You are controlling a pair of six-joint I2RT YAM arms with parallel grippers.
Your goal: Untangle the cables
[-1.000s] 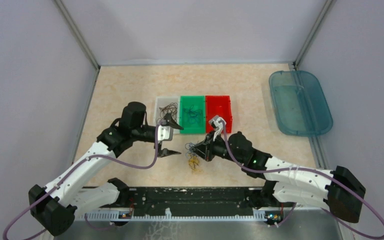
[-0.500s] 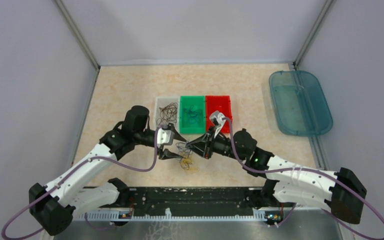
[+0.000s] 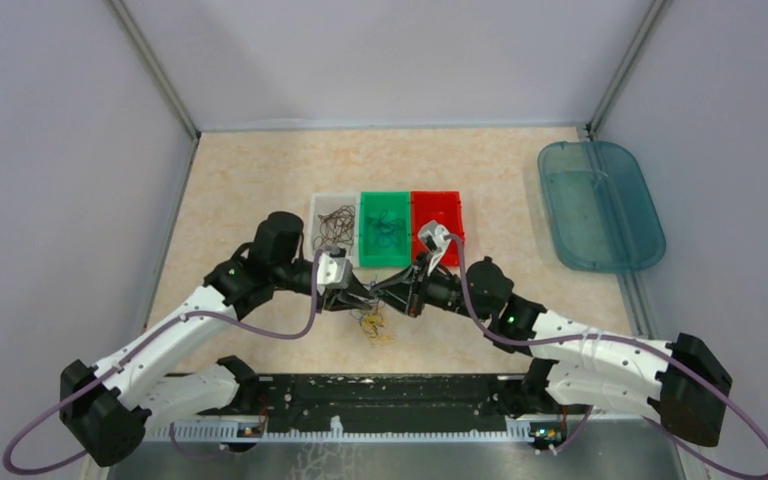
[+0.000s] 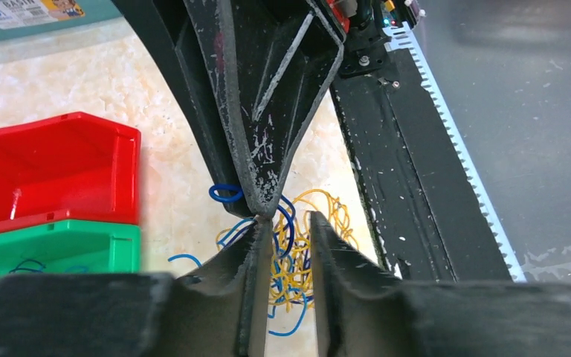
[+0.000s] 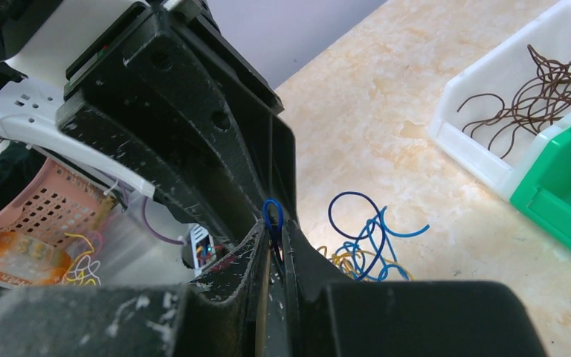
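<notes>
- Since the earlier frame the left hand (image 3: pixel 352 293) has moved slightly toward me and its fingers have come closer together. The right hand (image 3: pixel 380 290) has come slightly left, so their tips now meet above the desk (image 3: pixel 260 180).
- The cables (image 3: pixel 375 322) hang as a loose yellow and blue bundle from the right hand, just below the two hands.
- The right hand is closed on one blue cable (image 5: pixel 271 211), and a small loop of it stands out above the fingertips.
- The left hand is a little open, and I see nothing between its fingers.
- I judge the step to be the separation of this blue strand from the bundle. The next move probably needs a second grip by the left hand and then a slow pull apart, because the curls can catch on the yellow wires.
- The top view shows only that the hands meet. The right wrist view shows the pinch itself, and the left wrist view shows the gap between the left fingers with the bundle under it.
</notes>
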